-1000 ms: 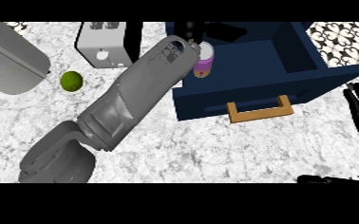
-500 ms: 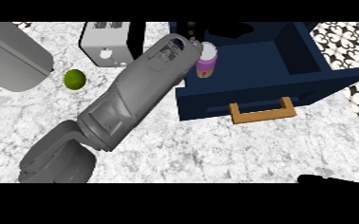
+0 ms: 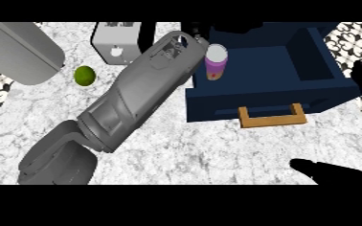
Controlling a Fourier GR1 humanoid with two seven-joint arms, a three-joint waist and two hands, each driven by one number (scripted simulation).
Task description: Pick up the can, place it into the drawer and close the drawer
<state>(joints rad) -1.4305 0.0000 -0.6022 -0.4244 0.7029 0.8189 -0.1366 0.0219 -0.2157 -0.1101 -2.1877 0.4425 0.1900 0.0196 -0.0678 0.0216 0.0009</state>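
Your left forearm (image 3: 138, 98) stretches diagonally from the near left toward the open navy drawer (image 3: 283, 84), ending at its far left corner. The left hand (image 3: 196, 32) is mostly hidden behind the wrist, so whether its fingers are spread or curled cannot be told. The purple can (image 3: 216, 62) stands upright inside the drawer, just beside that wrist. The drawer's wooden handle (image 3: 273, 116) faces you. A lime (image 3: 84, 75) and a toaster (image 3: 118, 41) sit left of the arm on the marble counter (image 3: 212, 148). Your right hand (image 3: 329, 173) shows at the near right edge, its fingers unreadable.
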